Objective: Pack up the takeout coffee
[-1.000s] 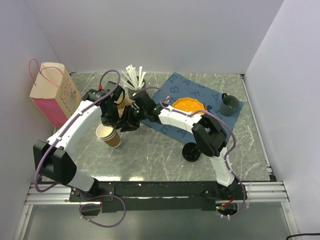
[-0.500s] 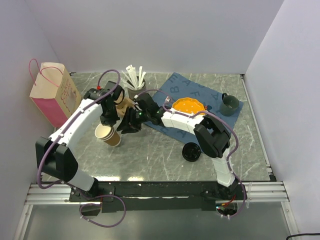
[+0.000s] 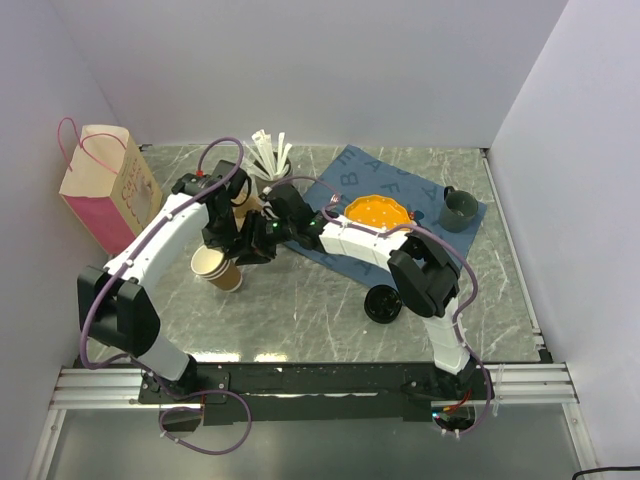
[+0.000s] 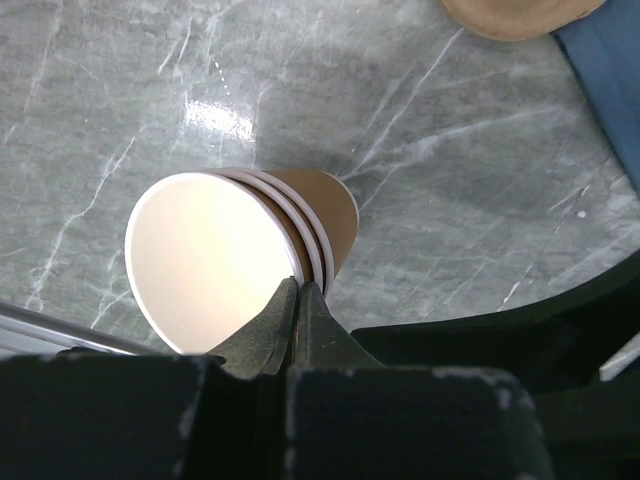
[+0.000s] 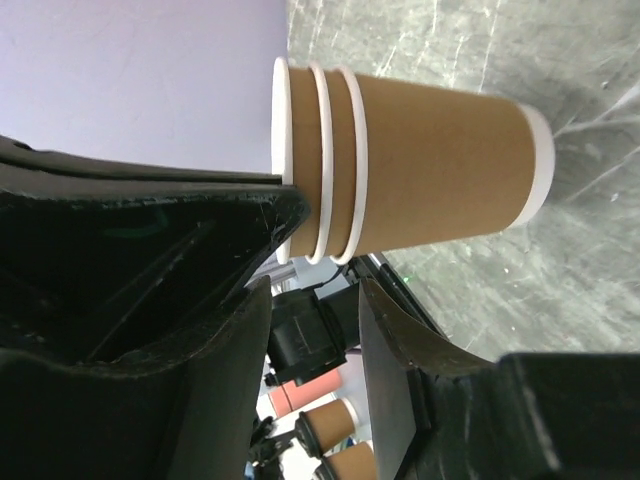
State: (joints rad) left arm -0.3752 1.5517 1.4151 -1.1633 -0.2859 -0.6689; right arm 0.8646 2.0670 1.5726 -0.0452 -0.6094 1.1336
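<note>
Cup stack (image 5: 430, 170): three nested brown paper cups across frame centre, white rims left, base right. Marble counter (image 5: 560, 260) behind, right side. Right pincer (image 5: 315, 295) lower left, fingers parted.

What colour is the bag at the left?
Pink and tan bag, clearest in the top view.

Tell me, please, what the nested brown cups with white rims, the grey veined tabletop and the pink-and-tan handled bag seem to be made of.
Nested brown cups with white rims: matte kraft paper, probably; rolled rims, pale lining. Grey veined tabletop: glossy stone or a marble-look laminate; a bright glare shows. Pink-and-tan handled bag: likely paper, folded flat sides, thin cord loop.
</note>
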